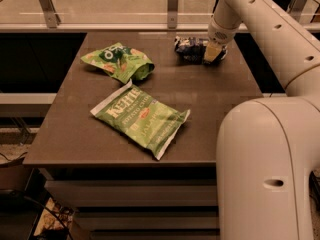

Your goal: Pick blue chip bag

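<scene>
The blue chip bag [189, 49] is a small dark-blue wrinkly foil bag with white markings. It lies on the dark table [210, 94] near the far right corner. My gripper [212, 52] hangs from the white arm and sits right at the bag's right end, down at table level and touching or overlapping it. Part of the bag near its right end is hidden behind the gripper.
A small green bag with orange marks [119, 60] lies at the far left of the table. A large flat green Kettle bag [142, 117] lies in the middle front. My white arm and base [270, 149] fill the right side. A rail with posts [172, 6] runs behind the table.
</scene>
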You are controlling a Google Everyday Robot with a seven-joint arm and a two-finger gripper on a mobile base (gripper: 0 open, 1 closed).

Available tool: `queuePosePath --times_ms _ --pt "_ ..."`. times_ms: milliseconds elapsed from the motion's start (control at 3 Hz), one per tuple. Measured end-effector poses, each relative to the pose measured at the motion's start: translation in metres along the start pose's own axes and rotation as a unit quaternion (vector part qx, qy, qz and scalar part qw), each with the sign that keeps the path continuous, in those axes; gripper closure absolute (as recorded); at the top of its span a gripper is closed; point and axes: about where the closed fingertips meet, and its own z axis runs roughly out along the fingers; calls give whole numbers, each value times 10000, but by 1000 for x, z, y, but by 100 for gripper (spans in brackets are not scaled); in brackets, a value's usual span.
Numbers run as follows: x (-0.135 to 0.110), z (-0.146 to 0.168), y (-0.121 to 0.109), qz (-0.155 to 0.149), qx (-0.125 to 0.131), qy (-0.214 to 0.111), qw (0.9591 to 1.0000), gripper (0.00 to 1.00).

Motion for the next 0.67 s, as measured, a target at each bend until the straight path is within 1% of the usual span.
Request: queuePosePath --times_ms 333,667 --pt "-1 -4 -1 0 0 0 10000 100" --pt "-1 -4 -1 -1 -1 0 10000 100"
